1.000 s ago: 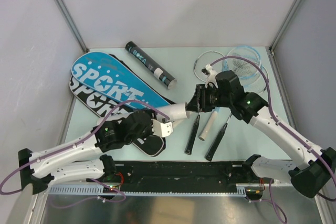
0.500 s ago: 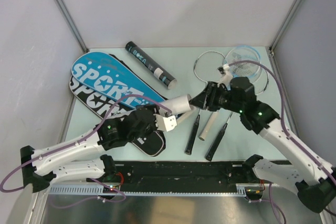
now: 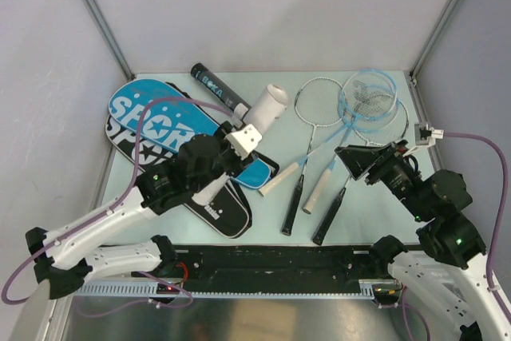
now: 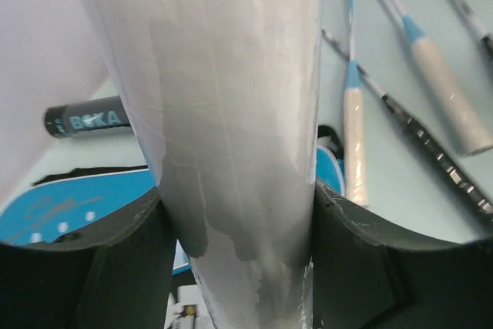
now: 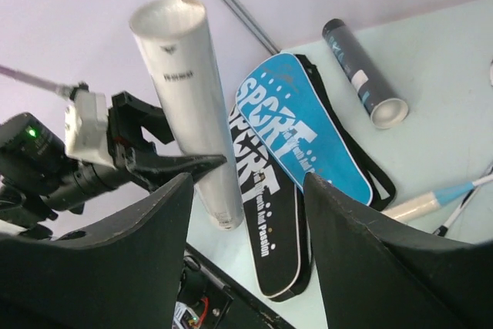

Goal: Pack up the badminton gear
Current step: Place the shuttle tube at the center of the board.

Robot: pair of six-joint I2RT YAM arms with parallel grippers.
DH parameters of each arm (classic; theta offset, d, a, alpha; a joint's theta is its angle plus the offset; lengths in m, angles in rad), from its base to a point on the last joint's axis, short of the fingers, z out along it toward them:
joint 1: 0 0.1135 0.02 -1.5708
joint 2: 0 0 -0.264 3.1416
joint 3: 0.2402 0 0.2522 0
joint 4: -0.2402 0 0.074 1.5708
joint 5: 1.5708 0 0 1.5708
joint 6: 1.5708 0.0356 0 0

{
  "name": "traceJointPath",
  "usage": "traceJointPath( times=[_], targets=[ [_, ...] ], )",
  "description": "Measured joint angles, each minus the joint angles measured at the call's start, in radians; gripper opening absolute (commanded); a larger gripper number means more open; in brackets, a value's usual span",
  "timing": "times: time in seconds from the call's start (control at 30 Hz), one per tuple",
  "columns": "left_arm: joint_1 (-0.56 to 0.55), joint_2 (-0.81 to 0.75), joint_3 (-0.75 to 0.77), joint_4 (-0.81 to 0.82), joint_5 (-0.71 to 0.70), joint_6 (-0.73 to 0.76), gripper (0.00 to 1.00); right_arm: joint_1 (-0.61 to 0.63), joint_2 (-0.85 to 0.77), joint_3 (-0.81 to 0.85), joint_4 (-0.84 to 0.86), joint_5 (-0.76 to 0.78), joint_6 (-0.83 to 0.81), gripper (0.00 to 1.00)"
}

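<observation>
Holding, top view: left fingers [image 3: 225, 159] clamp the white tube [image 3: 259, 113] mid-length, tilted above the blue bag [image 3: 144, 113] — open end up, probably ready for filling
Left wrist: tube wedged tight between both pads
Right wrist: right fingers [image 5: 115, 260] wide, empty — well clear of the tube

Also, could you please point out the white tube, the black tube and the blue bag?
white tube [image 5: 185, 82], right wrist view, upper body
black tube [image 3: 212, 84], top view, mid barrel
blue bag [image 5: 296, 140], right wrist view, lettered face
</observation>
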Motion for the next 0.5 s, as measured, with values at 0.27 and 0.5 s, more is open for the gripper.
traceJointPath(
  times=[0.27,0.5],
  targets=[
    [0.109,0.152,0.123,0.109,0.078,-0.261,0.51,-0.001,-0.037,-0.089,-0.014,0.015,0.000,0.64],
    [0.275,0.332,0.162,0.371,0.043,-0.561,0.55,-0.001,-0.072,-0.121,-0.071,-0.003,-0.024,0.64]
  ],
)
